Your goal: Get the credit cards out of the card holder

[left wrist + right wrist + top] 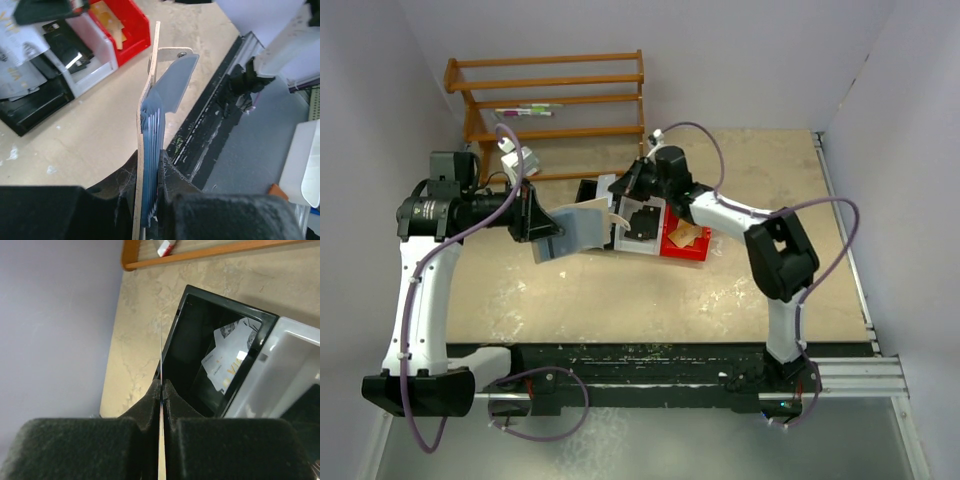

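The card holder (578,229) hangs above the table with its tan cover spread open and its bluish-grey sleeves (150,150) showing. My left gripper (546,236) is shut on its left end. In the left wrist view the left gripper (149,172) pinches the stack of sleeves edge-on. My right gripper (628,186) is shut on one thin credit card (160,355), seen edge-on, over the black bin (190,340). Two pale credit cards (227,360) lie inside that bin, and they show as pale cards (20,75) in the left wrist view too.
A white bin (621,236) with a black item and a red bin (692,250) with tan pieces stand side by side right of the black bin (586,190). A wooden rack (555,100) with a marker (527,112) stands at the back left.
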